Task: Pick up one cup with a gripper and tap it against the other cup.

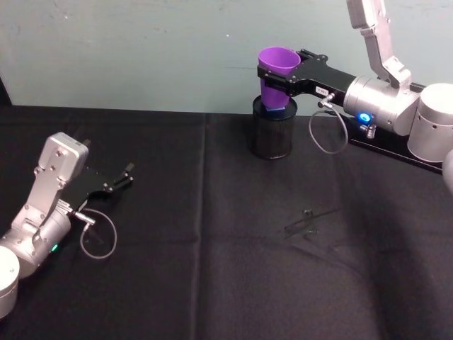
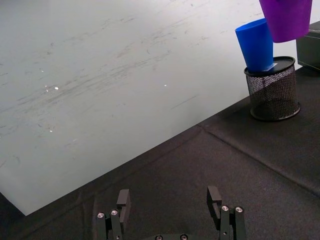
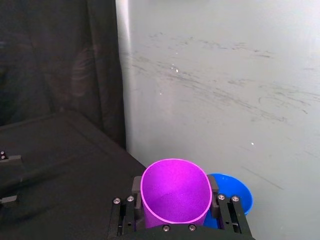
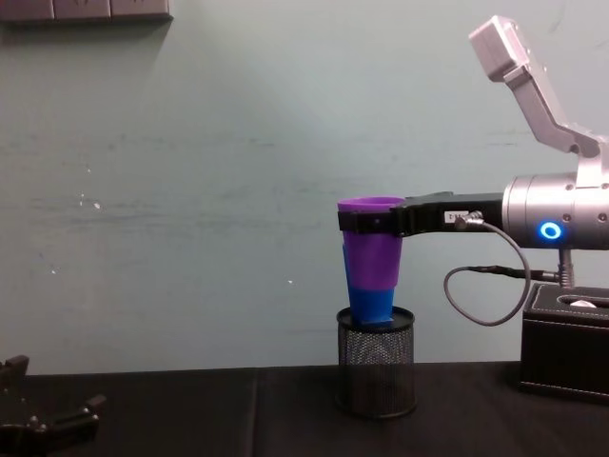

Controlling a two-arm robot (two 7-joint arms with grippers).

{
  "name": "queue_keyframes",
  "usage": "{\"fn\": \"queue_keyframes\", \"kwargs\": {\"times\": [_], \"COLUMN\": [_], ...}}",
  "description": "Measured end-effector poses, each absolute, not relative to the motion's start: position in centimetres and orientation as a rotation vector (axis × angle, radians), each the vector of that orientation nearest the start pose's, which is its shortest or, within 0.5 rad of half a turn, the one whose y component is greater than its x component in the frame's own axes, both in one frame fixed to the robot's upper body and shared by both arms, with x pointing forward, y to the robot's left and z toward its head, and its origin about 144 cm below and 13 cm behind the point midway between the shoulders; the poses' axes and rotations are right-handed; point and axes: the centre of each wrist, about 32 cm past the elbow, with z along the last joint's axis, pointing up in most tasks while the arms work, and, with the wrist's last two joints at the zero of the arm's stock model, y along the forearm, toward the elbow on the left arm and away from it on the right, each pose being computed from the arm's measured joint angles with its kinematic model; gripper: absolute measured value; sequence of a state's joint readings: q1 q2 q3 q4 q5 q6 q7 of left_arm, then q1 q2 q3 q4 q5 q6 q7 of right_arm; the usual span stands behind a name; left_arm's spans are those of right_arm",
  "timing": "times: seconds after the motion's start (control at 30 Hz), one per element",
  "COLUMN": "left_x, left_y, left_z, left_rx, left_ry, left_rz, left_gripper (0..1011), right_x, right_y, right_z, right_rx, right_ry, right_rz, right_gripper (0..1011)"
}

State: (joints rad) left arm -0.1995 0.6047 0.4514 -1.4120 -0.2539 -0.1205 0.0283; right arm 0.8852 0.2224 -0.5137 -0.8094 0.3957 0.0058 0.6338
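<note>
Purple cup half hides blue cup.

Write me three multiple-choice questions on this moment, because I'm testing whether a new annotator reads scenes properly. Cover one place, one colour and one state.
1. Where does the blue cup stand?
A) on the black cloth
B) on the black mesh holder
C) on a shelf

2. What colour is the cup held by the right gripper?
A) blue
B) purple
C) black

3. How are the left gripper's fingers?
A) shut on a cup
B) shut on nothing
C) open and empty

Answers:
1 B, its base sits on top of the mesh.
2 B, the fingers clamp the purple cup just below its rim.
3 C, a bare gap shows between the fingers.
</note>
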Motion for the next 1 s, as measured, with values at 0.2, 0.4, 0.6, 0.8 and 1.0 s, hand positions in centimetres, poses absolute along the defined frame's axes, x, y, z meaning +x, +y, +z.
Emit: {"fn": "queue_keyframes", "kwargs": {"times": [0.2,0.4,0.6,0.8,1.0], "left_x": [48.86,48.86,48.86,48.86,48.86], "left_y": [30.97,30.96,30.97,30.97,30.97], "left_z": [113.98,113.98,113.98,113.98,113.98], "left_rx": [0.304,0.304,0.304,0.304,0.304], "left_ry": [-0.285,-0.285,-0.285,-0.285,-0.285], "left_rz": [1.248,1.248,1.248,1.248,1.248], "left_gripper": [1004,1005,1005,1005,1005], "right_x": [66.95,66.99,67.12,67.24,67.38], "right_y": [-22.84,-22.82,-22.85,-22.83,-22.81], "right_z": [126.43,126.27,126.21,126.23,126.33], "right_rx": [-0.108,-0.108,-0.106,-0.102,-0.096], "right_ry": [-0.082,-0.082,-0.08,-0.081,-0.085], "right_rz": [-0.745,-0.749,-0.752,-0.755,-0.756], "right_gripper": [738,738,738,738,738]}}
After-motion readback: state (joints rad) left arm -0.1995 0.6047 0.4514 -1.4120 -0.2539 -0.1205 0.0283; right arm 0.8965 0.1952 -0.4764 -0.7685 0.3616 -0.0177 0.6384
